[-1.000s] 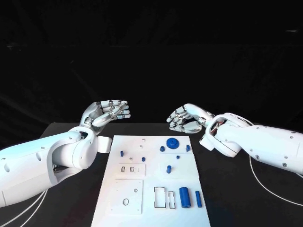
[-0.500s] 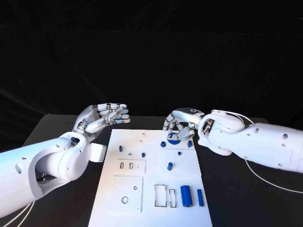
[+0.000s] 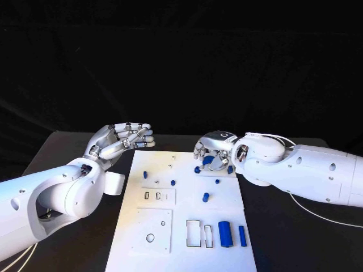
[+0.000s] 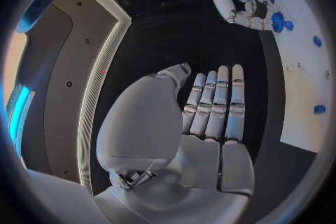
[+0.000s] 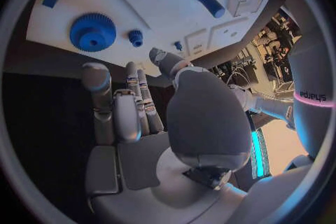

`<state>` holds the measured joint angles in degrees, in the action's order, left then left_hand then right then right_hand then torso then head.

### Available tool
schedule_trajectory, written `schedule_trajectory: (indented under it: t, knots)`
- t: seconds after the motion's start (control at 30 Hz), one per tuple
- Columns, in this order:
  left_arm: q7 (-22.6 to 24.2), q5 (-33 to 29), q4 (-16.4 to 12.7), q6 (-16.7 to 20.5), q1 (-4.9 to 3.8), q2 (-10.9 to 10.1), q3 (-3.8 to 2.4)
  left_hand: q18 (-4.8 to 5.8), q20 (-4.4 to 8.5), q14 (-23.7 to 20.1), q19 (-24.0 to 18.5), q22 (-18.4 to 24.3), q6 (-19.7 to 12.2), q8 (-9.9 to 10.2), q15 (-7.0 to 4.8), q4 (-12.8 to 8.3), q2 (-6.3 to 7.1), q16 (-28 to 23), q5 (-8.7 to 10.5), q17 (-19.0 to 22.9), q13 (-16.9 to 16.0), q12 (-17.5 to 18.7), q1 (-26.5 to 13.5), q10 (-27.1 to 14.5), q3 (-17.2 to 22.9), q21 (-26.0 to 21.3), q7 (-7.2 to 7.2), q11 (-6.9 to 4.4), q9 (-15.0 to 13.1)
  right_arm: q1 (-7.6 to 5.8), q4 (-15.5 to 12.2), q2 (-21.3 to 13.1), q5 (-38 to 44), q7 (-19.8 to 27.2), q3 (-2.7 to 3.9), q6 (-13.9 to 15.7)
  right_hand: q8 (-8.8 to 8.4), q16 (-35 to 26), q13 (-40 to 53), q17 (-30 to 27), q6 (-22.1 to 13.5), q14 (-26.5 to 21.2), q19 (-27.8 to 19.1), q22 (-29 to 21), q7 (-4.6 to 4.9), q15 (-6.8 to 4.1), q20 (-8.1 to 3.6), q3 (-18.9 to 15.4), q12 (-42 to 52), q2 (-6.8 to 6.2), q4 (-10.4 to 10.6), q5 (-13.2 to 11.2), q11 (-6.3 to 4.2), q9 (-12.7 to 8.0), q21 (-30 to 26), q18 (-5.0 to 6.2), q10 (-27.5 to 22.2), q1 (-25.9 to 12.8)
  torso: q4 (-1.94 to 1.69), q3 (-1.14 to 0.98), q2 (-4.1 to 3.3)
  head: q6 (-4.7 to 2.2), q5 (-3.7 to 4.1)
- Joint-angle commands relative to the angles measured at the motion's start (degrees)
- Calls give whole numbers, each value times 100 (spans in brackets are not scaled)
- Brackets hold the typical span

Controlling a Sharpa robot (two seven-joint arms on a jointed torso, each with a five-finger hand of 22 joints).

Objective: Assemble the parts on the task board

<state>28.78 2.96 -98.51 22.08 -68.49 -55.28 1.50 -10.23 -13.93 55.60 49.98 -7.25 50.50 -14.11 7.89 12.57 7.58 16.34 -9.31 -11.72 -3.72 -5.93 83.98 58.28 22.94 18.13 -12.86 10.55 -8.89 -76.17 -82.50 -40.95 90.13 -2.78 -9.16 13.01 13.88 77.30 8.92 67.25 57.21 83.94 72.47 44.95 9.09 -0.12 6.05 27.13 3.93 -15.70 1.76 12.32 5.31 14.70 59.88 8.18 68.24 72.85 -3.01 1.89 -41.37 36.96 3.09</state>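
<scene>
Near edge of the board: you've got the white task board [image 3: 181, 238] lying on the black bench [image 3: 296, 238], and closest to you a thick blue cylinder [image 3: 225, 233] lies beside a thinner blue bar [image 3: 242, 236], next to two empty rectangular slots.
Middle of the board: a small blue peg [image 3: 205, 197] sits alone, with smaller blue pieces scattered just beyond it.
Far end of the board: there's the blue gear [image 5: 92, 32], lying flat near the far right corner, with a small blue bushing [image 5: 136, 38] just beside it.
Right hand: your right hand [image 3: 213, 152] hangs directly over that gear, fingers pointing down around it. From the wrist camera the fingers [image 5: 115, 106] are bent and partly closed, empty, clear of the gear.
Left hand: your left hand [image 3: 122, 140] is raised off the board's far left corner, over the bench. Fingers [image 4: 217, 103] are together and extended, thumb apart, nothing in the palm.
</scene>
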Motion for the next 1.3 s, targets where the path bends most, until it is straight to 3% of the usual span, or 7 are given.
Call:
schedule_trajectory:
  t: [0.03,0.27,0.6,1.3]
  knots:
    - [12,39,-25,-122,-12,-1,-8,-24,-16,32,31,4,1,-1,3,4,57,-10,22,-9,3,36,-23,23,45,24,-92,0,6,14,44,39,366,-195,-1,-221,-35,62,10,67,-35,275,50,103,2,54,7,-47,7,-34,-5,25,-9,8,81,-67,-33,29,-19,-3,-33,9,11]
    - [10,39,-24,-127,-15,-1,-11,-22,-18,28,28,7,-8,6,8,9,63,-16,24,-13,4,52,-40,17,49,22,-103,7,10,87,167,152,417,-211,-4,-212,-42,154,30,158,-38,283,62,237,3,59,14,-54,16,-2,8,38,-7,23,191,-79,-44,71,-37,-15,-52,12,25]
    - [-1,38,-33,-151,-20,-8,-12,-22,-19,26,26,10,-13,10,10,13,65,-20,25,-15,3,61,-50,15,51,20,-107,11,11,165,318,259,451,-239,-5,-201,-38,176,29,156,-15,264,37,301,23,73,26,-11,2,41,9,56,10,40,241,-83,-95,130,-59,-10,-84,31,42]
    - [-58,38,-11,-170,-25,-13,-12,-21,-22,20,20,15,-23,17,16,17,75,-29,29,-20,3,78,-68,11,53,15,-113,16,15,191,369,308,435,-217,-6,-208,7,373,46,373,102,293,97,689,-16,57,29,223,57,173,110,60,-26,107,536,-121,44,147,-92,-11,-106,73,61]
